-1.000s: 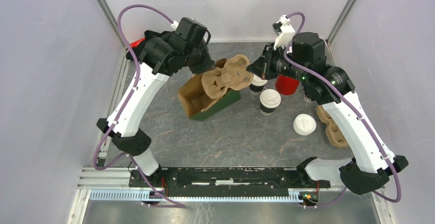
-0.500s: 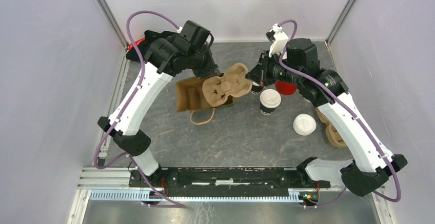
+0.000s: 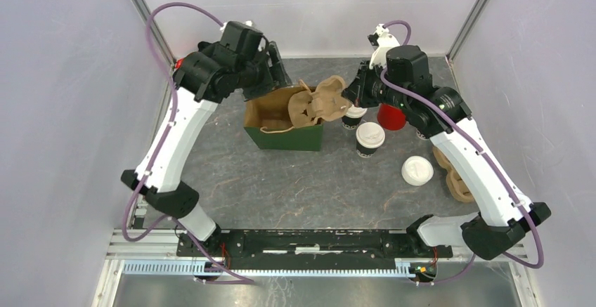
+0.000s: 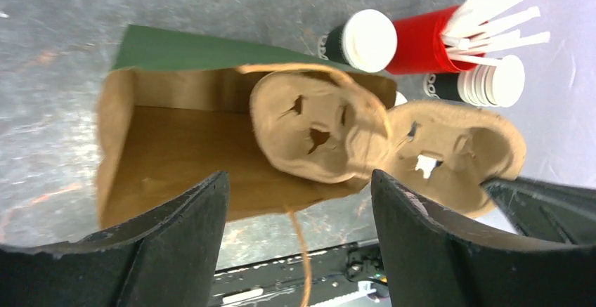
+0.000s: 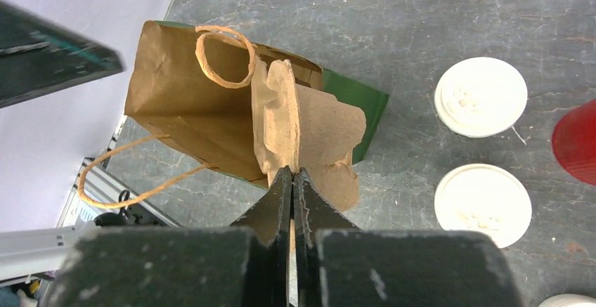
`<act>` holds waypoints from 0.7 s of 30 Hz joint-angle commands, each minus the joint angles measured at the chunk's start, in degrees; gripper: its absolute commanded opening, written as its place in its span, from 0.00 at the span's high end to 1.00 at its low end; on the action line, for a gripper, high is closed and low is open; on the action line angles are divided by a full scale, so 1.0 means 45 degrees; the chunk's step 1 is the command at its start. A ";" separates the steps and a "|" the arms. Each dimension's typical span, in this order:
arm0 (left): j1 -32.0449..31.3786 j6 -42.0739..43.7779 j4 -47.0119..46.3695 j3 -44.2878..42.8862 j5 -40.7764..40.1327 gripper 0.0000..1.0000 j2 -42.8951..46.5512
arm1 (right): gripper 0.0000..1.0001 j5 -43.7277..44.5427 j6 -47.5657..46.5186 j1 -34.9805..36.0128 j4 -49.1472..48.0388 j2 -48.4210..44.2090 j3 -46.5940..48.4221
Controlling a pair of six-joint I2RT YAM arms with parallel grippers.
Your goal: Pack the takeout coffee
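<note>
left gripper: i have my left gripper (image 4: 299,180) hanging over the open mouth of the paper bag (image 3: 284,137). its fingers are spread wide with nothing pinched between them.
right gripper: my right gripper (image 5: 292,175) is clamped on the thin edge of the pulp cup carrier (image 5: 309,128), jaws pressed together.
pulp cup carrier: it is tilted on edge. one end dips into the bag's mouth and the other sticks out over the rim toward my right arm.
paper bag: it stands upright on the table (image 3: 309,187), green outside and brown inside, mouth up. in the right wrist view one twine handle loops over the top and another hangs out at the side.
takeout coffee: both cups stand upright on the table, outside the bag and just to its right, and neither is held. the near lidded cup (image 3: 370,138) is in plain sight. the far lidded cup (image 3: 353,115) sits just behind it, partly hidden under the carrier and my right gripper.
red cup: the red cup (image 3: 392,117), with white sticks in it, stands just beside the far lidded cup.
cup stack: the lidless cup stack (image 4: 492,81) is just beside the red cup.
loose lid: the loose lid (image 3: 417,171) lies flat on the table, apart from the cups and nearer to me.
spare carrier: the spare carrier (image 3: 457,179) lies at the table's right side, partly under my right arm.
</note>
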State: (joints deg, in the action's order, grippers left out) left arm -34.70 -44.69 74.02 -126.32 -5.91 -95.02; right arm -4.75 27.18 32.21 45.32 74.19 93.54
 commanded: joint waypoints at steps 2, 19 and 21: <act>0.0440 0.1627 0.0811 0.0995 -0.2188 0.20 0.1803 | 1.00 0.0621 0.0209 0.0039 -0.0175 0.0301 0.0758; 0.3097 0.3074 -0.1416 0.4030 -0.0737 0.53 0.1180 | 1.00 0.0318 0.0072 0.0039 -0.0117 0.0748 0.1159; 0.3141 0.3210 -0.1561 0.4099 -0.0691 0.63 0.1085 | 1.00 0.0300 0.0047 0.0038 -0.0122 0.0756 0.1207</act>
State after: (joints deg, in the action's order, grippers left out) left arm -20.93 -34.50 71.20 -107.39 -10.50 -89.56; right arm -3.88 27.16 32.21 45.56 77.47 95.98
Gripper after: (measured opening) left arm 0.426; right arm 0.010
